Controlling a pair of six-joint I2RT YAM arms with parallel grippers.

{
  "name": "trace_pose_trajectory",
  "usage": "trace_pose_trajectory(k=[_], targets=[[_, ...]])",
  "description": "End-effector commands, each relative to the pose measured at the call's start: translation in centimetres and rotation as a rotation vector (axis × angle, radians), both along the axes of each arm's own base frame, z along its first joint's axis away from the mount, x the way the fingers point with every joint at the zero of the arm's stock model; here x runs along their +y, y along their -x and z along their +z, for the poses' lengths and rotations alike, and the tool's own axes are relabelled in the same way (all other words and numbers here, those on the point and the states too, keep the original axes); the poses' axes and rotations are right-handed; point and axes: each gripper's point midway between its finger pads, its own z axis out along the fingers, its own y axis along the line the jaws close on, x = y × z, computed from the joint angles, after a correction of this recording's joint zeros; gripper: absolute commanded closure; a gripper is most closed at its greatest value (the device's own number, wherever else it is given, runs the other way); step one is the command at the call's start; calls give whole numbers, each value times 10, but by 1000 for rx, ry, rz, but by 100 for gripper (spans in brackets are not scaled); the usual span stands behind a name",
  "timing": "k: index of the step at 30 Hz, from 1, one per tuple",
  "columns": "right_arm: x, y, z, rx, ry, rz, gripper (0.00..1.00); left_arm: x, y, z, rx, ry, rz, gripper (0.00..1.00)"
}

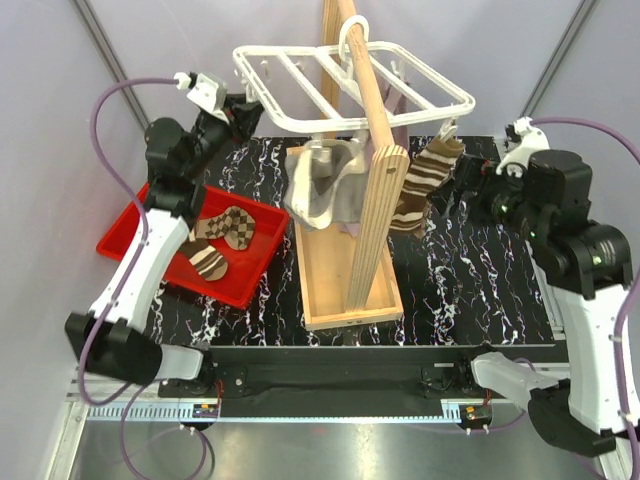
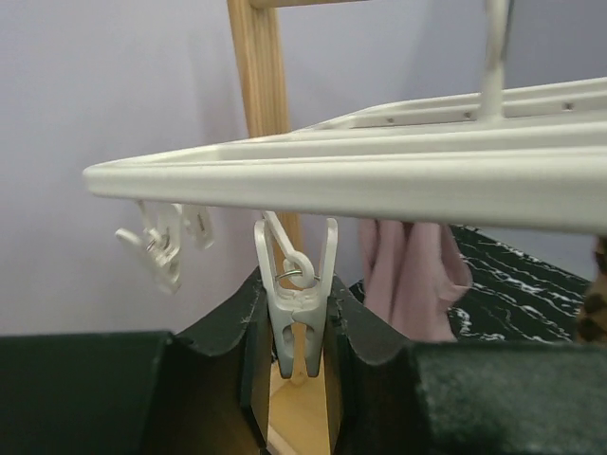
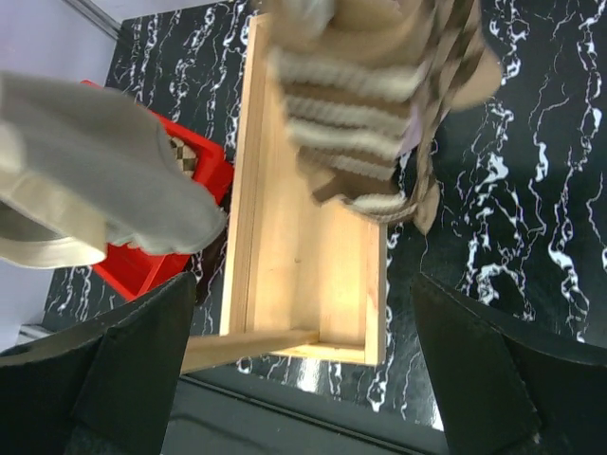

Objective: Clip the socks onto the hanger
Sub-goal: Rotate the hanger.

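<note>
Both arms share one build: long glossy white shells for the lower links, with chunky black joint housings above. The left arm [image 1: 140, 265], at the left of the overhead view, ends at the bottom in a black base block; the right arm [image 1: 600, 300], at the right edge, shows a round black joint cap. A mauve-grey cable [image 1: 105, 110] loops off each arm. A small white mount [image 1: 205, 88] sits at each wrist. The left gripper [image 2: 296, 303] has dark, matte fingers [image 2: 223, 341] with rough-cut edges, and the right gripper [image 3: 303, 284] has broad, blunt dark fingers [image 3: 123, 360].
</note>
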Motion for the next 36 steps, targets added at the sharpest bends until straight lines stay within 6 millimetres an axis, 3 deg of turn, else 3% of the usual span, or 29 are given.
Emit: trace_pose_trajectory(k=[1,5,11,16,17,20,26,30,36], targets=[[-7,31,13,-15,-26,-3,0,-13,47,20,-36,25,-7,100],[-1,45,16,-39,-65,42,0,-30,81,9,12,41,-39,100],[19,42,19,-72,-117,142,4,-70,134,-7,71,69,-179,100],[41,37,28,-130,-219,238,20,-105,157,-19,139,89,-276,100],[45,36,22,-130,-234,254,25,-111,156,-20,148,91,-277,100],[55,32,45,-257,-315,298,39,-131,167,-22,162,98,-323,100],[71,38,67,-352,-396,409,57,-163,181,-32,209,109,-384,100],[91,38,70,-363,-447,550,50,-173,186,-37,227,128,-415,100],[107,17,64,-364,-471,629,30,-186,181,-40,268,130,-401,100]])
